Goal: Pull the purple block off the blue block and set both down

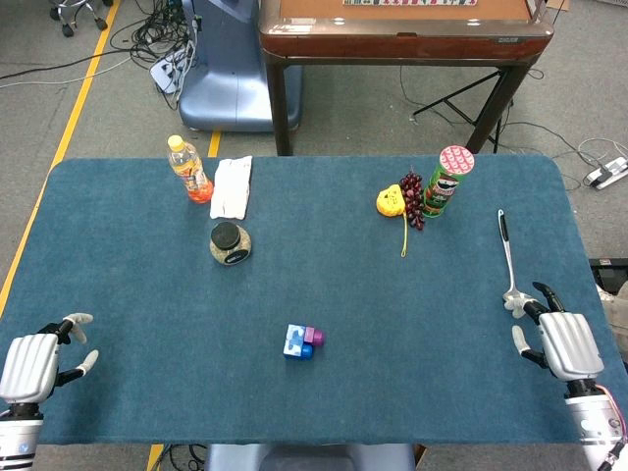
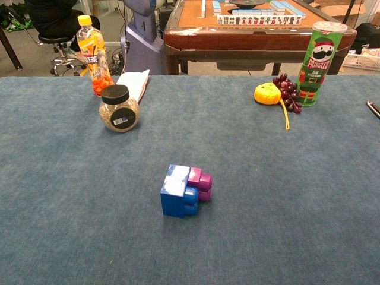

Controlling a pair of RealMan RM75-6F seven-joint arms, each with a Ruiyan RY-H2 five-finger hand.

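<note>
— What carries it all?
— A blue-carpeted table (image 1: 324,265). Near its middle lie the blue block (image 2: 176,191) and purple block (image 2: 200,181), joined.
— And at ten o'clock?
— A jar (image 1: 230,242), an orange bottle (image 1: 189,170), a white cloth (image 1: 232,185).
— At two o'clock?
— Grapes (image 1: 413,198), a yellow toy (image 1: 391,201), a Pringles can (image 1: 446,181); a spoon (image 1: 507,255) at three.

Glossy plastic blue block (image 2: 176,191) and purple block (image 2: 201,180) on matt cloth table (image 2: 285,208).

head: high, looks down | chest: low, close | shared: table (image 1: 147,324) mid
</note>
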